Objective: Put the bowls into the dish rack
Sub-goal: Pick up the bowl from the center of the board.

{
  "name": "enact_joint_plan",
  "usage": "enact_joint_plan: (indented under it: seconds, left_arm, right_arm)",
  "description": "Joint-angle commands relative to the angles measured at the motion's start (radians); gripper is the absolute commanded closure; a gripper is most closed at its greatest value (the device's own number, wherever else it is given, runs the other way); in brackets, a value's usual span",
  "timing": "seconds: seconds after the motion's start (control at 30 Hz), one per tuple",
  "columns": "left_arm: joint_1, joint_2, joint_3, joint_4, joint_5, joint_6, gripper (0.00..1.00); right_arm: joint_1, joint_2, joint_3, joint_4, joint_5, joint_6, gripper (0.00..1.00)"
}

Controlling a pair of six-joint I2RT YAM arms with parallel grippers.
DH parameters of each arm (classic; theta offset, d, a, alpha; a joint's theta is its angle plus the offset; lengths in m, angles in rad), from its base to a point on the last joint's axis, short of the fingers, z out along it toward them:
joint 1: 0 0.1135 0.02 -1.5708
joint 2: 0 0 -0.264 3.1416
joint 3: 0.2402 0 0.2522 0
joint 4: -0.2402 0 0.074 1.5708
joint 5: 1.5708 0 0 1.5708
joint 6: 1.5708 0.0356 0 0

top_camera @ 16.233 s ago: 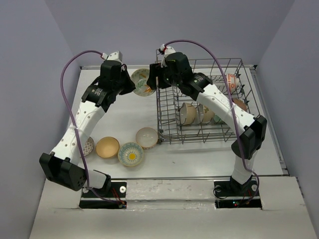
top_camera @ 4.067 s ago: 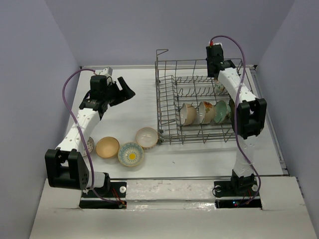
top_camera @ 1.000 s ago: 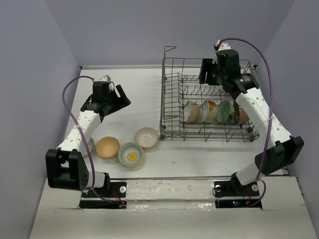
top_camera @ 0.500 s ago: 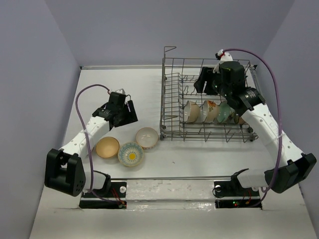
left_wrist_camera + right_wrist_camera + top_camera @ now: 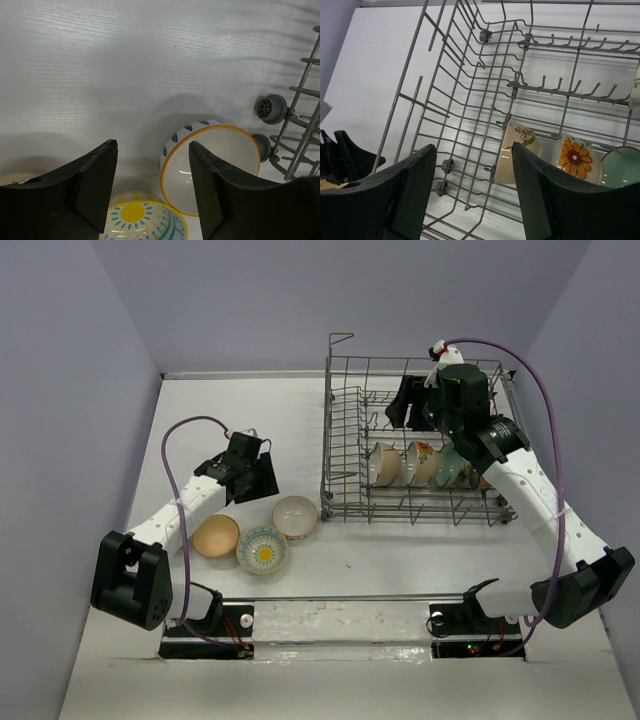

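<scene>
Three bowls sit on the table near the front: a tan one [image 5: 215, 536], a blue-rimmed one with a yellow centre [image 5: 262, 549] and a white one with an orange rim [image 5: 295, 517]. My left gripper [image 5: 258, 480] hovers open just left of and above the white bowl [image 5: 215, 165], nothing between its fingers [image 5: 95, 185]. The grey wire dish rack [image 5: 340, 445] holds a cream bowl [image 5: 517, 152], a flower-patterned bowl [image 5: 577, 160] and a teal bowl [image 5: 625, 167] on edge. Open and empty, my right gripper [image 5: 400, 405] hangs over the rack's back left part.
The rack's small grey wheels [image 5: 270, 109] stand close to the white bowl's right side. Purple cables loop from both wrists. The table's back edge meets a grey wall [image 5: 250, 300].
My left gripper has come down and towards the near bowls, its jaws now wider apart. The right arm has moved sideways above the rack.
</scene>
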Motion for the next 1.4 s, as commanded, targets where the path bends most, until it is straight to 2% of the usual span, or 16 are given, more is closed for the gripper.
enact_joint_plan:
  seconds: [0.0,0.8,1.0,1.13,1.37]
  left_arm:
    - [-0.013,0.007,-0.021,-0.002,-0.018,-0.004,0.33]
    - [-0.138,0.059,-0.079,0.039,0.008,-0.057,0.38]
    - [-0.15,0.062,-0.096,0.053,0.011,-0.074,0.42]
    - [-0.151,0.067,-0.094,0.056,0.003,-0.077,0.45]
    - [-0.151,0.081,-0.088,0.064,-0.001,-0.079,0.6]
  right_arm:
    - [0.011,0.0,-0.002,0.049,-0.011,0.004,0.32]
    - [0.021,0.018,-0.01,0.051,0.004,-0.004,0.31]
    - [0.021,0.021,-0.014,0.049,0.001,-0.005,0.31]
    - [0.021,0.023,-0.013,0.049,-0.001,-0.005,0.3]
    - [0.021,0.023,-0.014,0.048,-0.001,-0.008,0.3]
